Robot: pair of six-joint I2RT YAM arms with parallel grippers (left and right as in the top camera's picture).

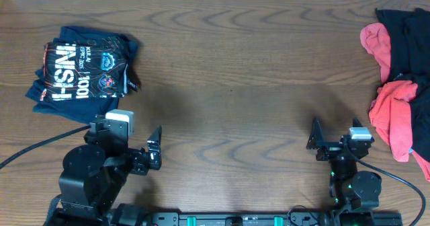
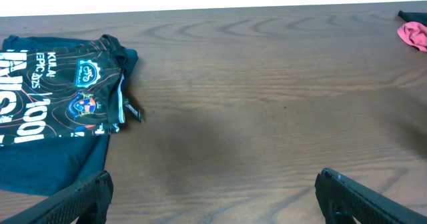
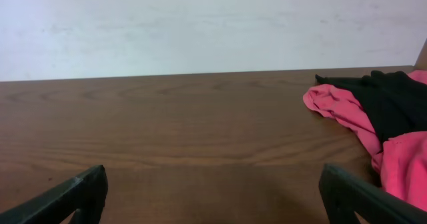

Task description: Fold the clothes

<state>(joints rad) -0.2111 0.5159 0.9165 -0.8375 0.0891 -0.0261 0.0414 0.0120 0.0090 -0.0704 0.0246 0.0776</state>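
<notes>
A folded black jersey with orange contour lines and white lettering lies at the table's far left; in the left wrist view the jersey fills the left side. An unfolded pile of coral-red and black clothes sits at the right edge, and the right wrist view shows this pile at its right. My left gripper hovers near the front edge, below and right of the jersey, open and empty. Left of the pile, my right gripper is also open with nothing between its fingers.
The brown wooden table stretches between jersey and pile. A pale wall rises behind its far edge. Black cables run from both grippers out to the sides.
</notes>
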